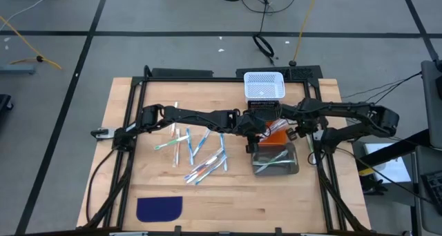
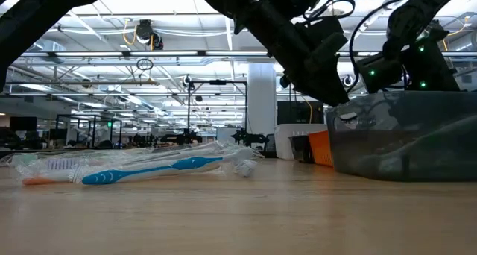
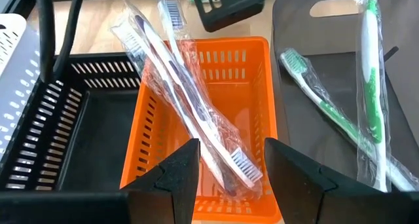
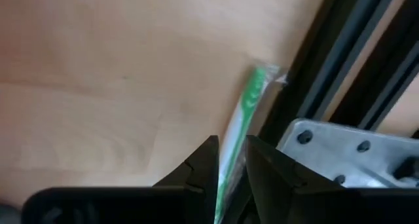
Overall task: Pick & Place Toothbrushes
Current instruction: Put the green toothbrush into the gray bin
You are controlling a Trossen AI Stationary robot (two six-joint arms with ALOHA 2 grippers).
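Toothbrushes (image 1: 197, 156) lie scattered in their clear wrappers on the bare counter (image 1: 228, 201), well behind the left tool (image 3: 226, 168), back along its outstretched arm. That tool hangs over the orange bin (image 3: 196, 73) with its jaws spread and nothing pinched between them. Directly below the gap lies a wrapped purple brush (image 3: 190, 109), slanting from the bin's far corner down to bristles just under the tool, so its long axis runs roughly along the tool's reach and not across the jaws. To my eye that brush is already placed, and the left tool's next pick would mean swinging away toward the loose pile.

Beside the orange bin stands a dark clear bin (image 3: 327, 60) holding green brushes (image 3: 321, 96).

The right tool (image 4: 229, 162) sits low at the counter's edge by the black frame rail (image 4: 327, 73). A wrapped green brush (image 4: 245, 112) runs straight out ahead of it, parallel to the rail and nearly against it, its near end lying in the narrow gap between the fingers. Whether they are actually pinching it I cannot tell. The right arm is plainly the nearer one for this brush, and the rail leaves little room on that side.
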